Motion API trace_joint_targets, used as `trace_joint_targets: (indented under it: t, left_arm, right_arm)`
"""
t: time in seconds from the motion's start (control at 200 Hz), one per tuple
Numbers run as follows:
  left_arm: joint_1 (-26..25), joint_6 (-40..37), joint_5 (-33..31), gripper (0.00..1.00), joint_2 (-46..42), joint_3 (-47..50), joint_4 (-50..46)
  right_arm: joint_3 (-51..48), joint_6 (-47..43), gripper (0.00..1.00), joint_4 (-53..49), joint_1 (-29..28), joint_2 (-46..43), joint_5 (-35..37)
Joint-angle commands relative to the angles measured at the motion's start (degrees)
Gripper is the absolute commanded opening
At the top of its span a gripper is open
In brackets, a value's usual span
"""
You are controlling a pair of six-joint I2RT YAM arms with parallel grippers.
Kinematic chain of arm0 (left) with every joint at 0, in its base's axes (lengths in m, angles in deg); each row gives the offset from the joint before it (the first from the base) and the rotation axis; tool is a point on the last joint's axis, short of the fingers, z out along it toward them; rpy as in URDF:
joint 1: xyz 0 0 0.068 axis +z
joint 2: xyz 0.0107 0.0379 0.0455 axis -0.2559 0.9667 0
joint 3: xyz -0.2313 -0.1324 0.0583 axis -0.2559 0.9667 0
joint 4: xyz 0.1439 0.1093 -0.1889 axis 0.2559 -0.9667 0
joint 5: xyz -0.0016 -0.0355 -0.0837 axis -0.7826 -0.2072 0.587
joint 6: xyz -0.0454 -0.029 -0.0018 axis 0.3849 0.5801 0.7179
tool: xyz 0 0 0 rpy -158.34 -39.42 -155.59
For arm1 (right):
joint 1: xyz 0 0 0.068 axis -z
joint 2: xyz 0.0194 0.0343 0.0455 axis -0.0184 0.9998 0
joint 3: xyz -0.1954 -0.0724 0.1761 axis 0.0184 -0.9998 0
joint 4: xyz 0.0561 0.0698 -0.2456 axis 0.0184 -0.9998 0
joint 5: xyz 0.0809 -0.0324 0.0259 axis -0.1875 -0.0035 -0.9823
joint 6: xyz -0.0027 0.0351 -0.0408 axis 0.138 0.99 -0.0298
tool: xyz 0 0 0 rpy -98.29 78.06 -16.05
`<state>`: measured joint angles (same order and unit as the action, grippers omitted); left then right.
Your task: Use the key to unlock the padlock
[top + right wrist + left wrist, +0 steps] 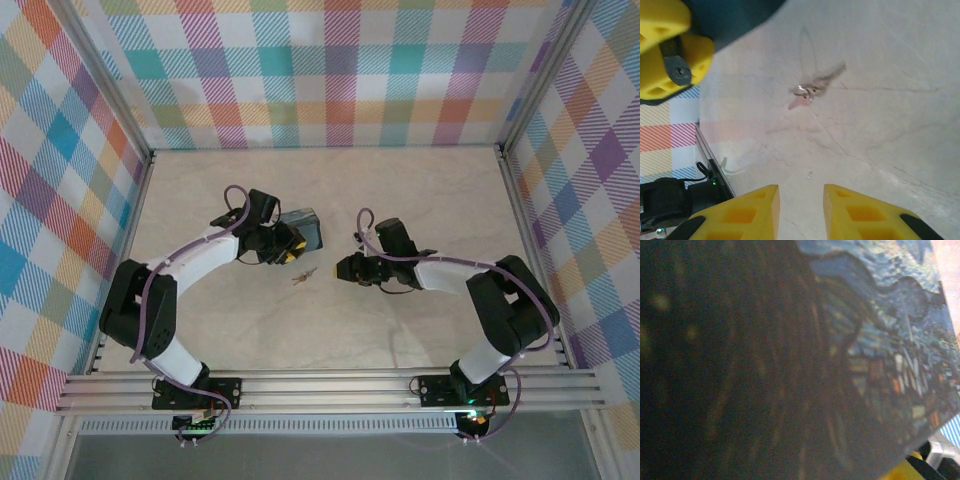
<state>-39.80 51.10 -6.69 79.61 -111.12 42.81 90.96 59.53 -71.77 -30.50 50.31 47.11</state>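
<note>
Yellow fingers (752, 212) of the right end effector (800, 196) stand a little apart, with only bare desk (880, 150) between them, so it is open and grips nothing. Straight ahead of its tips, and apart from them, the key (812, 90) lies flat on the desk. It is a thin silvery piece and a pinkish one on a small ring, too blurred to show more. Beyond the key and off to one side sits the left end effector (670, 50), yellow as well, right up against a dark blue box (735, 15).

From above, the key (303, 276) lies between the two end effectors, nearer the left one. The left end effector (283, 250) is pressed up to the near corner of the box (305, 228). I cannot tell whether its fingers are closed on anything. Its own camera is hard against the painted face of the box (880, 315), blue swirls on top and dark below, with a sliver of yellow at the lower right corner
</note>
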Motion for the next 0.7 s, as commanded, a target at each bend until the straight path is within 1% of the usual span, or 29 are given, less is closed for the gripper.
trace_joint_targets:
  t: [0.0,0.115,0.265,0.32,0.43,0.47,0.52,0.615,0.695]
  left_arm:
    - [0.71,-1.71,-0.41,0.0,2.39,-2.8,1.09]
    - [0.72,-1.17,0.34,0.0,3.44,-4.53,1.1]
    - [0.71,-3.0,-1.59,0.0,3.43,-7.61,-3.11]
    - [0.71,-2.91,-1.56,0.0,3.39,-7.83,-3.23]
    - [0.63,-1.62,0.09,0.0,3.36,-7.43,-1.92]
    - [0.54,-1.89,0.03,0.0,3.36,-7.87,-2.4]
    - [0.54,-3.28,-0.98,0.0,3.41,-8.81,-4.26]
    - [0.86,-7.55,-3.98,0.0,4.37,-10.76,-8.19]
    - [1.73,-11.38,-4.82,0.0,6.23,-11.79,-10.41]
  right_arm:
    - [1.53,0.18,0.29,2.69,-1.08,0.66,0.06]
    - [2.34,-0.15,0.29,1.18,-1.14,0.23,1.09]
    - [3.06,-0.8,0.29,-0.24,-1.14,-0.58,1.04]
    - [3.24,-0.83,0.29,-0.23,-1.15,-0.84,0.87]
    - [3.38,-1.04,0.29,1.97,-1.47,-1.42,-1.94]
    - [3.87,-2.52,0.3,1.57,-2.08,-1.78,-2.55]
    - [5.28,-6.49,0.31,-1.27,-3.06,-1.98,-1.79]
    - [8.35,-16.11,0.33,-8.28,-5.51,-0.91,3.01]
    - [10.56,-21.63,0.34,-11.95,-6.39,1.25,4.54]
